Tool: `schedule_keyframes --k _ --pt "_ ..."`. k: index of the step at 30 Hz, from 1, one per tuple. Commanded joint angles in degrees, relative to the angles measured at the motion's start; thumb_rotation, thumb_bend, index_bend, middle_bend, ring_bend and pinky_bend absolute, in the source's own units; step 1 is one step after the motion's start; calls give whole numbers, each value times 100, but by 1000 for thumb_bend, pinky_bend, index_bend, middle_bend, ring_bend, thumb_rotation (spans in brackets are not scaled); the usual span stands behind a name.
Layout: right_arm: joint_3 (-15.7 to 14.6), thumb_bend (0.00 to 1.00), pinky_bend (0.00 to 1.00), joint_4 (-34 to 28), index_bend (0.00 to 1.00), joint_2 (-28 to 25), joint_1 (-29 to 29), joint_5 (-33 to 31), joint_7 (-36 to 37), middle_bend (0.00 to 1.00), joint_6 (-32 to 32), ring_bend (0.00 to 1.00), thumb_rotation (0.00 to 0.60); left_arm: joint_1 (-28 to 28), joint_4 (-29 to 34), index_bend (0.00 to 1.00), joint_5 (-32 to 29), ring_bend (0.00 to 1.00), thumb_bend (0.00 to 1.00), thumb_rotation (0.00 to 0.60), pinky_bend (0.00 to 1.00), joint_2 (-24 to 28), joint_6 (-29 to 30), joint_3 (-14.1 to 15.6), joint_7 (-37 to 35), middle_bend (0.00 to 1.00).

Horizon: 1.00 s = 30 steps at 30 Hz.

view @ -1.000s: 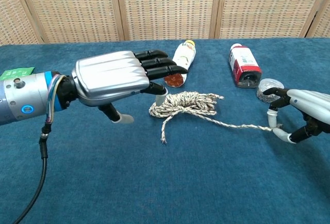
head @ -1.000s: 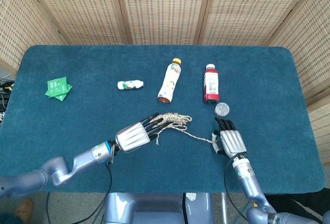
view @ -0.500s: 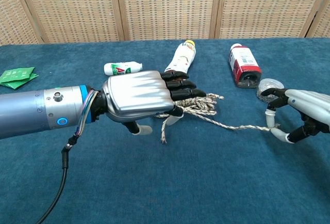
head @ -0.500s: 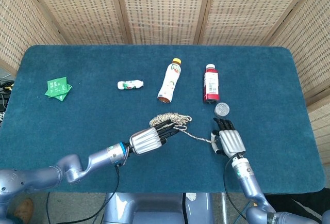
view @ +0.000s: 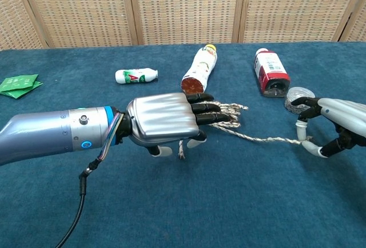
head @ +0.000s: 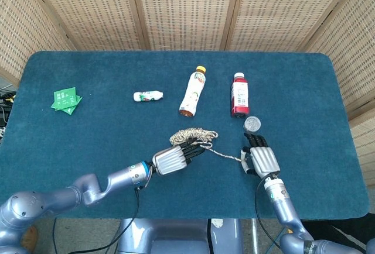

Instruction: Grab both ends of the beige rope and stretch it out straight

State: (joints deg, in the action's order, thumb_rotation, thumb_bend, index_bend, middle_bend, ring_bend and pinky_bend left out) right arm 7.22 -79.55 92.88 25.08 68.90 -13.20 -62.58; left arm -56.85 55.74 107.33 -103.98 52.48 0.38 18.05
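Chest view footage showed the beige rope [view: 229, 116] lying mostly coiled near the middle of the blue table [view: 183, 202], with one strand run out to the right. That strand's end was pinched between thumb and finger of the right hand [view: 334, 125]. The left hand [view: 166, 121] was laid palm-down over the coil, fingers stretched forward; whether any rope was gripped beneath it could not be told.
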Motion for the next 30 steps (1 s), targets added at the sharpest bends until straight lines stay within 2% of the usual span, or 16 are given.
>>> schedule_keyframes --k 1,12,30 --pt "9 472 6 6 658 2 1 -4 1 62 -3 0 600 -59 -155 477 -9 0 287 600 0 -141 23 55 -14 0" --pt "33 473 6 11 662 -8 -6 -17 40 63 -8 0 600 -158 -373 477 -90 0 289 600 0 -242 58 174 -62 0" --pt "44 472 6 14 664 -17 -5 -28 64 62 6 0 600 -171 -359 488 -319 0 325 600 0 -296 77 255 -24 0"
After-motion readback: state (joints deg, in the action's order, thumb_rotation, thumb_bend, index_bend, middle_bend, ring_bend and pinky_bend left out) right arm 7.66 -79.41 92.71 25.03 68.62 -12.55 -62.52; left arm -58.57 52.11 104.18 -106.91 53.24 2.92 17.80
